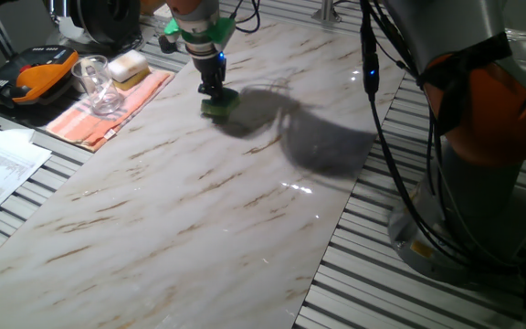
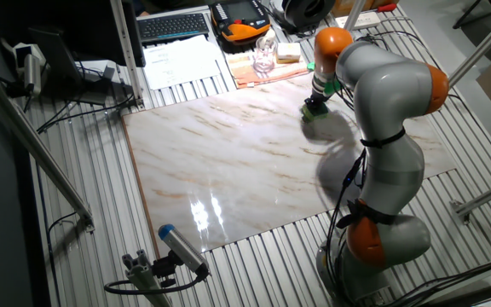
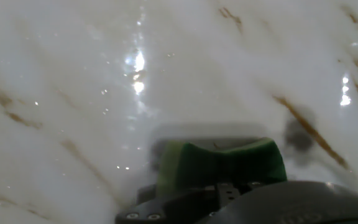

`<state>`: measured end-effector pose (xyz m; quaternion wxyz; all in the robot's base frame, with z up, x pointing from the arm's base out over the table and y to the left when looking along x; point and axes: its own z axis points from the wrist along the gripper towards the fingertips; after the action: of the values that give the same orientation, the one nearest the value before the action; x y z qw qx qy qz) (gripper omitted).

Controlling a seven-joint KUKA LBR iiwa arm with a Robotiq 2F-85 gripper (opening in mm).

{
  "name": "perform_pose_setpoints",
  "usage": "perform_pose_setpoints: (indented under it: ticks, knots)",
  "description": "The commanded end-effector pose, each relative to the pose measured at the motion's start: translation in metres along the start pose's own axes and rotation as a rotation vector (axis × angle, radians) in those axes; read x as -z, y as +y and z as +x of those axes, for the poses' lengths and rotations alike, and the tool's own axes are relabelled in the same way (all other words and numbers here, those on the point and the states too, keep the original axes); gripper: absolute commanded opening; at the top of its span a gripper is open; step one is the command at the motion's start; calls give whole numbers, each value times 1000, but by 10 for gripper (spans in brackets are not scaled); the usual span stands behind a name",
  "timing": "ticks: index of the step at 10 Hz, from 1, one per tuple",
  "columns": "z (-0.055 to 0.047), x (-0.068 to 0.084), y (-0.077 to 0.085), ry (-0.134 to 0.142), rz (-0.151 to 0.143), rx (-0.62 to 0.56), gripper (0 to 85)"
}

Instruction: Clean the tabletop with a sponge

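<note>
Sponge (image 1: pixel 219 103) green, small, held just above the tabletop (image 1: pixel 199 210) near its far edge, directly under the gripper (image 1: pixel 212 89), whose fingers come straight down and look closed on it; contact with the marble reads as not touching. Orange striped cloth (image 1: pixel 108 111) lies left of the sponge off the slab edge, with a clear glass (image 1: pixel 95 84) and a pale yellow sponge block (image 1: pixel 127 66) on it. Other fixed view: sponge (image 2: pixel 316 112) sits at the slab's far right part, gripper (image 2: pixel 316 102) on top, most of the glossy white veined tabletop (image 2: pixel 228 170) stretches away from it toward the near side, so wiping strokes likely run that way. Hand view: sponge (image 3: pixel 219 165) just below the fingers, long axis left-right across the frame, pinched waist at centre, darker layer visible, soft foam; tabletop (image 3: pixel 104 81) smooth, reflective, brown veins, blurred.
</note>
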<state>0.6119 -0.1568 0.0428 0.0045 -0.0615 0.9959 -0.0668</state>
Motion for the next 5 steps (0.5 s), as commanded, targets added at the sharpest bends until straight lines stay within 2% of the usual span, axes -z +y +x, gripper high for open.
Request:
perform_pose_setpoints:
  ticks: [1,2,3,4,5]
  knots:
    - [1,-3,-1,1,0,-1,0]
    - [-1,-6,-1,0,-23,-12,0]
    - [-6,-7,2,-5,-65,-36,0]
    - [-11,-5,6,-9,-91,-49,0]
    - [-15,-1,11,-10,-95,-59,0]
